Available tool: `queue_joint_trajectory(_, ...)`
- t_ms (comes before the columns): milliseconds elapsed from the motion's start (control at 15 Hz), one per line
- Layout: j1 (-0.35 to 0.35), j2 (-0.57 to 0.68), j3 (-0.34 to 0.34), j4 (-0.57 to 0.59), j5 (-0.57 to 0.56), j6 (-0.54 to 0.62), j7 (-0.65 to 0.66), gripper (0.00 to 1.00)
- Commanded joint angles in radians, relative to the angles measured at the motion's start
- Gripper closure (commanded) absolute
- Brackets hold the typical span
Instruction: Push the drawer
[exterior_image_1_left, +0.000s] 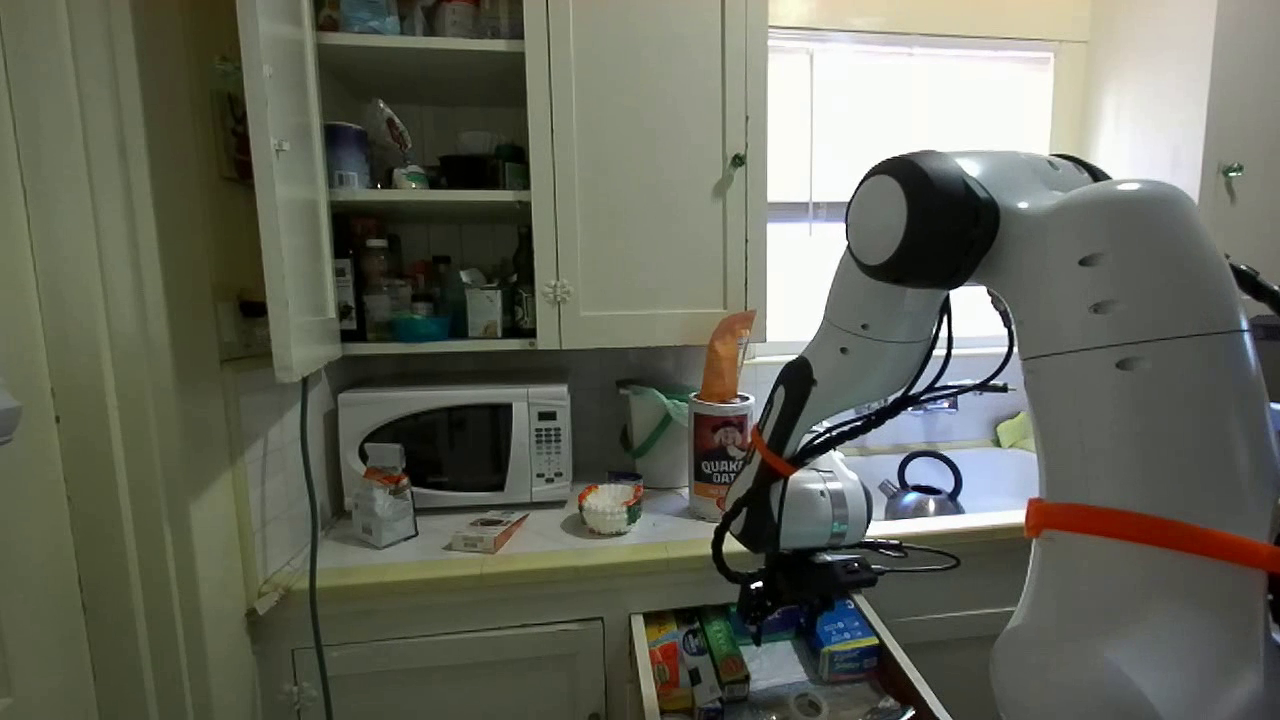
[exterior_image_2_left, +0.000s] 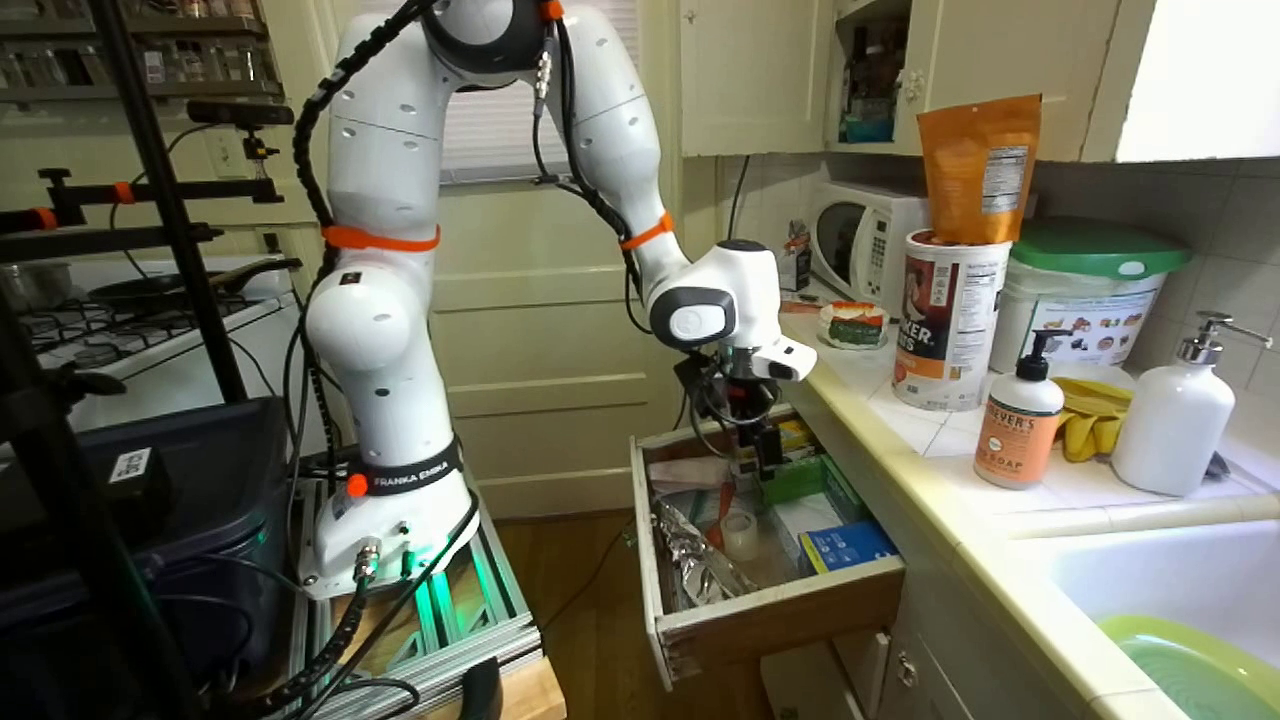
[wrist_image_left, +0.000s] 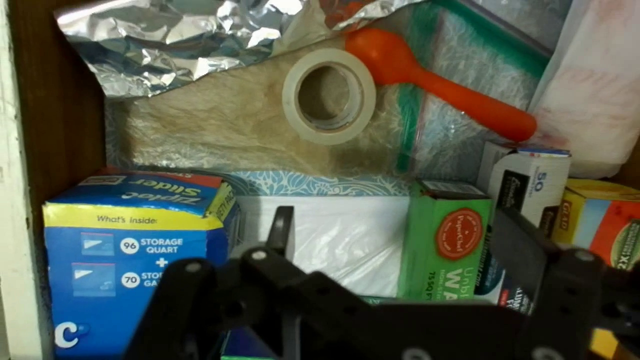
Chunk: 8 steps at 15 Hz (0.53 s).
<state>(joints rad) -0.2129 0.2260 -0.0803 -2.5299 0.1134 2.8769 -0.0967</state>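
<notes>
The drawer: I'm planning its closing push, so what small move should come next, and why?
Probably ease the gripper away from the counter, toward the front panel. The drawer stands open, and the gripper, fingers apart, hangs above it, on the counter side of that panel; pushing inward would likely need the gripper outside.

Drawer (exterior_image_1_left: 645, 670): cut off below in an exterior view.
Foil (wrist_image_left: 185, 45): cut off at the wrist view's top.
Ziploc box (wrist_image_left: 130, 260): partly hidden there by blurred, parted jaws.
Shelf jars (exterior_image_2_left: 155, 66): labels too small to read.
</notes>
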Motion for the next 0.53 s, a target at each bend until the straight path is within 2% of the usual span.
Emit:
queue_joint_trajectory(0,0.031,-0.098,-0.018,-0.055,-0.004,-0.089,0.061,0.01)
queue_joint_trajectory(467,0.079,-0.219,-0.031,-0.126,-0.057,-0.177,0.204,0.0)
